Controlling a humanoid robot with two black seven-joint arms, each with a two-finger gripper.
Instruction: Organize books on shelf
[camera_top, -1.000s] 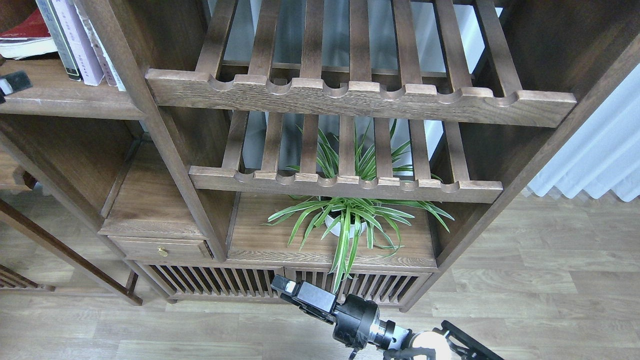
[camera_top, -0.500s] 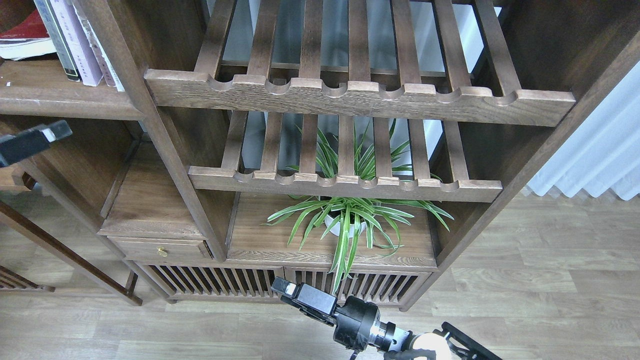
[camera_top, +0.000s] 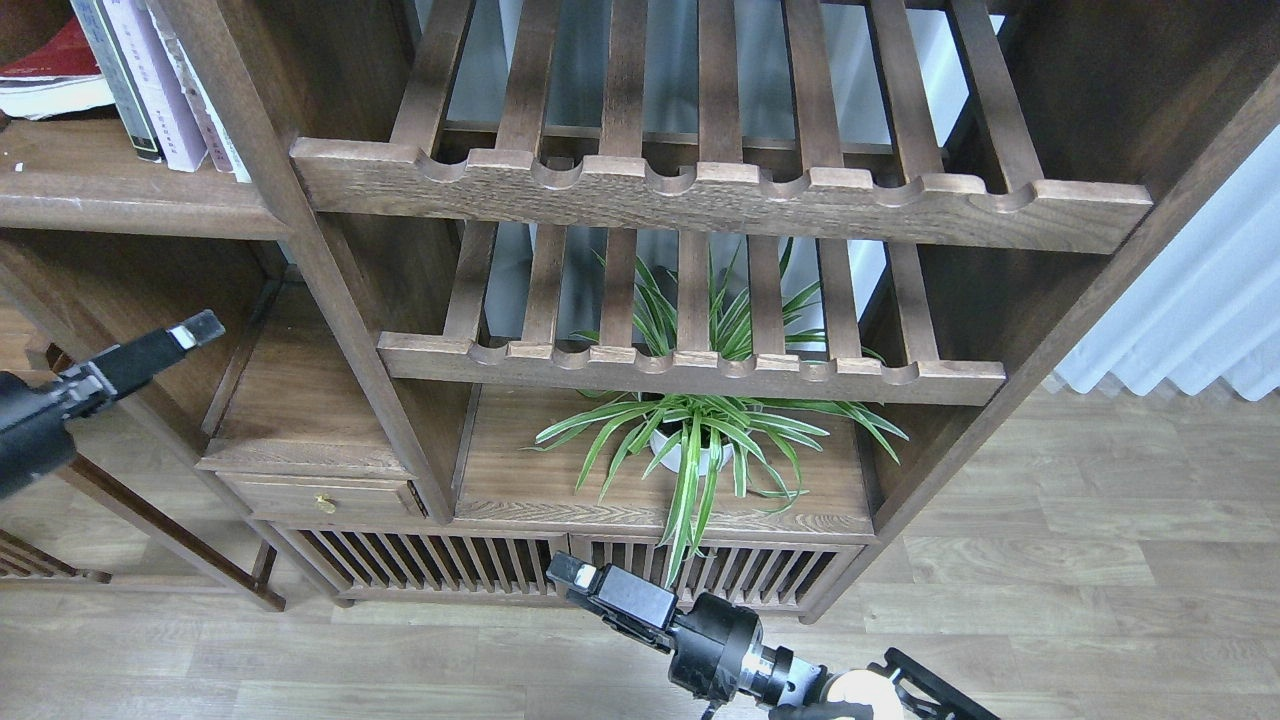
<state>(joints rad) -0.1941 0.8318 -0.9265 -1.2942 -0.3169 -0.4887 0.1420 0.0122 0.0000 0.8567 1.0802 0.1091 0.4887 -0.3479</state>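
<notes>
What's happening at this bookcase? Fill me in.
Nothing is being handled right now. The books already sit on the shelf at upper left, several standing upright and a red one lying flat beside them. The left claw hangs empty below that shelf, in front of the lower left compartment. The right claw is low, near the slatted base of the bookcase, also carrying nothing. A potted spider plant sits in the middle compartment under the two slatted racks.
</notes>
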